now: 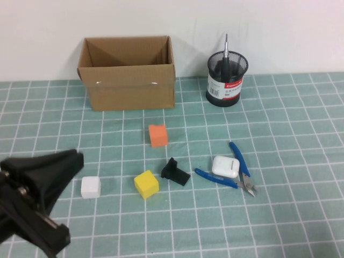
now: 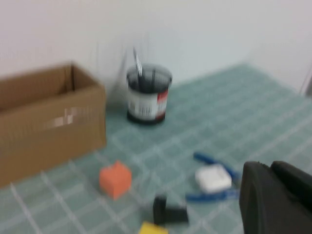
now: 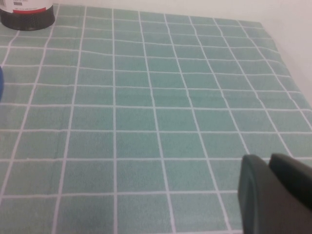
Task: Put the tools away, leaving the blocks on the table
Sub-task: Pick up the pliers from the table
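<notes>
The black-handled screwdriver (image 1: 226, 58) stands upright in a black mesh cup (image 1: 226, 80) at the back right; it also shows in the left wrist view (image 2: 138, 68). The blue-handled pliers (image 1: 236, 172) lie open on the table (image 1: 290, 129) right of centre, with a white earbud case (image 1: 225, 166) between their handles. The orange block (image 1: 158, 135), yellow block (image 1: 146, 184) and white block (image 1: 91, 187) sit apart on the table. My left gripper (image 1: 75, 159) is shut and empty at the front left, just left of the white block. My right gripper (image 3: 268, 160) is shut and empty over bare table.
An open cardboard box (image 1: 128, 79) stands at the back left. A small black bracket (image 1: 175, 172) lies between the yellow block and the pliers. The cup's base (image 3: 27, 19) shows in the right wrist view.
</notes>
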### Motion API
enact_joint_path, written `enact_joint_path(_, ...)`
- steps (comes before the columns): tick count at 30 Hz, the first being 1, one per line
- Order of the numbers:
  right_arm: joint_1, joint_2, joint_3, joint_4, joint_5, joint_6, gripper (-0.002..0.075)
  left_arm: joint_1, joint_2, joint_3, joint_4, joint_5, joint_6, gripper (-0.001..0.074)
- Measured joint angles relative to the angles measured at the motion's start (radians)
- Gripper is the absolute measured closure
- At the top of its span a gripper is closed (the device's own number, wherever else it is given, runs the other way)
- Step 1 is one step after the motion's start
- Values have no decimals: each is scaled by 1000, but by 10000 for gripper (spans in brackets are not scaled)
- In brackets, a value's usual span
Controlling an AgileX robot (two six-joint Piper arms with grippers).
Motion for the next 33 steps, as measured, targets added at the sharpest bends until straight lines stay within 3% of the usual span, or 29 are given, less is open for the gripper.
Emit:
enact_joint_path(8, 0, 0, 0, 0, 0, 0, 733, 0, -36, 20, 26, 37, -14, 734)
enact_joint_path(14, 0, 0, 0, 0, 0, 0, 734, 33, -117, 94, 56, -41, 10, 734)
enact_joint_path(19, 0, 0, 0, 0, 0, 0, 734, 258, -269, 245, -55, -173, 119, 734)
enact_joint_path(26, 0, 0, 0, 0, 0, 0, 734, 539, -519, 452, -75, -350, 138, 734)
enact_joint_path(29, 0, 0, 0, 0, 0, 0, 734, 594, -610, 514, -79, -350, 126, 734)
enact_joint_path(33, 0, -2, 0, 0, 0, 0, 734, 602, -633, 562, -80, -324, 106, 734)
